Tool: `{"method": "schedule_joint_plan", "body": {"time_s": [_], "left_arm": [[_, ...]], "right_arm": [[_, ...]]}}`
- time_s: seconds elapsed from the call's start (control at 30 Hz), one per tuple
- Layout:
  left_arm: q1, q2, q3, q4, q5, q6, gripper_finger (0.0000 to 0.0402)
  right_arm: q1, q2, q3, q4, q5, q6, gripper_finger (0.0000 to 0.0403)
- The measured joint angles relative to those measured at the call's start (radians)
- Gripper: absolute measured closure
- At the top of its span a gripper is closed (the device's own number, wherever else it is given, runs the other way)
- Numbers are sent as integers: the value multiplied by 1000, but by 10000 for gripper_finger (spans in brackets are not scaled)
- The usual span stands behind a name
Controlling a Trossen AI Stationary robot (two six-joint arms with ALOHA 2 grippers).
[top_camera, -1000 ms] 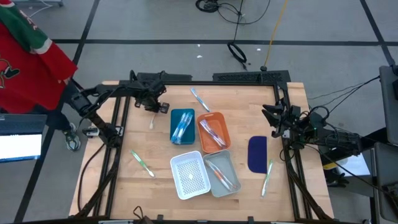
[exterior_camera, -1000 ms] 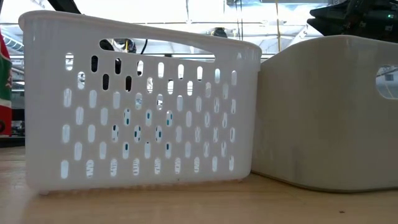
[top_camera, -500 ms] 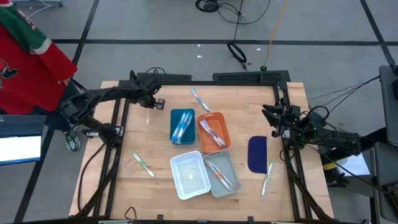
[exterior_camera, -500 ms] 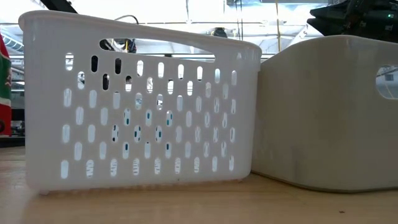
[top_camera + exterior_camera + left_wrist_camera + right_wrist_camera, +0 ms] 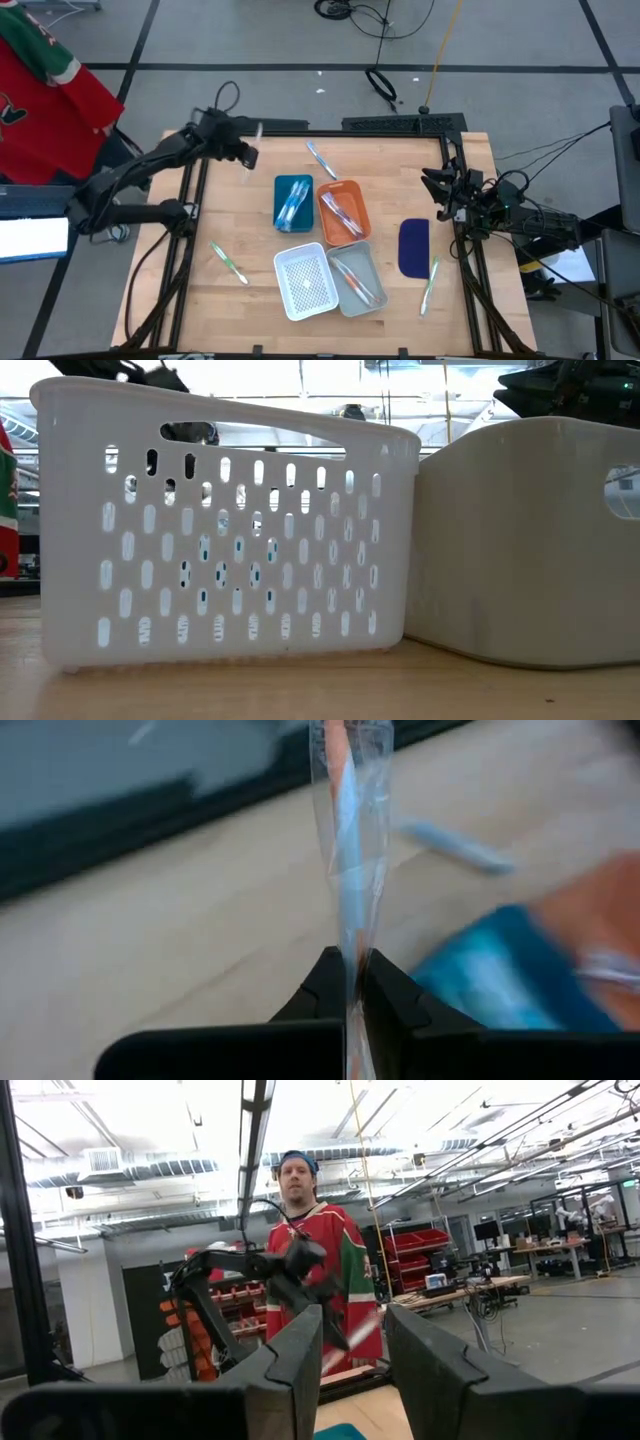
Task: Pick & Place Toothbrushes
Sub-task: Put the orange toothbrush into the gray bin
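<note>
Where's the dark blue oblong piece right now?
High view: the blue piece lies flat on the table's right side, between the grey tray and a loose toothbrush, just in front of the right gripper.

Four trays point(image 5: 322, 246) are sitting mid-frame on the surface point(image 5: 260, 300); loose toothbrushes point(image 5: 228, 262) are lying lower left, lower right and, seemingly, just above them.
</note>
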Motion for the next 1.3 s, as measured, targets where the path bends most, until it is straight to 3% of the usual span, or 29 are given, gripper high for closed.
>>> {"method": "schedule_joint_plan", "body": {"time_s": [0.2, 0.47, 0.73, 0.87, 1.3], "left_arm": [[-10, -81, 1, 161, 189, 63, 399], [-77, -91, 1, 372, 393, 66, 398], [-216, -91, 1, 579, 431, -19, 399], [-304, -91, 1, 657, 362, -38, 399], [-607, 16, 3, 714, -183, -348, 399]], "right_arm": [[0, 0, 0, 0, -3, -5, 298], [0, 0, 0, -1, -3, -5, 298], [0, 0, 0, -1, -6, -6, 298], [0, 0, 0, -1, -5, -6, 298], [0, 0, 0, -1, -4, 28, 298]]}}
